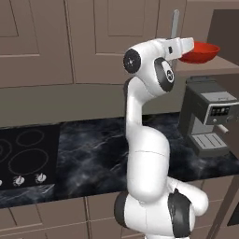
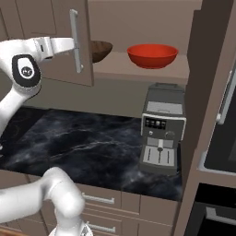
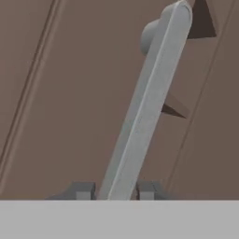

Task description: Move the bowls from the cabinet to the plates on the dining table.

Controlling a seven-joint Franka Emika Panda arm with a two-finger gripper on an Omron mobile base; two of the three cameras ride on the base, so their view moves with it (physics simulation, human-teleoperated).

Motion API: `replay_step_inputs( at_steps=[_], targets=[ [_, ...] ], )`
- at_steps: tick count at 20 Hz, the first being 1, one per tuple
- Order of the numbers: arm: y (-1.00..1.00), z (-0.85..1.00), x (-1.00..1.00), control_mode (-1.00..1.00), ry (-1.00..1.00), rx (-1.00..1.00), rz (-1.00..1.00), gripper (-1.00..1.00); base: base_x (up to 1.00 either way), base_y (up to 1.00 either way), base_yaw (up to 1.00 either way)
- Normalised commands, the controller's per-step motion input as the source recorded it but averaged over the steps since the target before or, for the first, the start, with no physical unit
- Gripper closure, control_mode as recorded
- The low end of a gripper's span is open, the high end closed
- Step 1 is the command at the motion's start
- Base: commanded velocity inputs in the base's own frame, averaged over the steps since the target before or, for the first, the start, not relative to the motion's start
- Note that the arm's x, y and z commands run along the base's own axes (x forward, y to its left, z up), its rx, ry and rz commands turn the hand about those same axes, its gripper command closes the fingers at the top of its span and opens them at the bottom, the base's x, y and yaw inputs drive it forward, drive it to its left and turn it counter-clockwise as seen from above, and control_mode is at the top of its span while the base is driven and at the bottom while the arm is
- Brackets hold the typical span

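Looking across my left base view, I see the cooktop (image 1: 21,156) set into the worktop (image 1: 93,154) at the far left, its knobs along the front edge. My arm rises in the middle, and its hand reaches up to the silver handle (image 1: 175,23) of the cabinet door (image 1: 116,37). Right of that, the red bowl (image 1: 200,52) sits on the open cabinet shelf (image 1: 205,67), partly behind the hand. A coffee machine (image 1: 209,116) stands on the worktop directly below the shelf.

From the right base view, the hand comes in from the left to the handle (image 2: 75,41), on the swung-open door (image 2: 60,41). The door's edge hides part of the brown bowl (image 2: 100,50), which rests on the shelf (image 2: 147,69) just behind it. The red bowl (image 2: 152,55) sits further right on the same shelf, apart from the brown one. The coffee machine (image 2: 161,133) is beneath the red bowl, and a tall side panel (image 2: 207,92) closes the shelf on the right.

In the hand view, my gripper (image 3: 114,190) straddles the handle (image 3: 144,107), a fingertip (image 3: 83,191) on each side of the bar. The jaws sit close around it, but I cannot tell whether they are clamped on it.
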Motion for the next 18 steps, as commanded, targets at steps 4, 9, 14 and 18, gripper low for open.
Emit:
replay_step_inputs(
  at_steps=[4, 9, 14, 18],
  targets=[
    [-0.41, 0.12, -0.41, -1.0, 0.19, 0.19, -0.25, -1.0, 0.0, 0.0, 0.0],
    [-1.0, 0.01, -0.25, -1.0, 0.02, 0.1, -0.05, -1.0, 0.0, 0.0, 0.0],
    [-1.0, 0.02, -0.67, -1.0, -0.04, 0.1, 0.01, -1.0, 0.0, 0.0, 0.0],
    [-0.95, 0.06, -0.71, -1.0, -0.03, 0.11, 0.06, -1.0, 0.0, 0.0, 0.0]
  ],
)
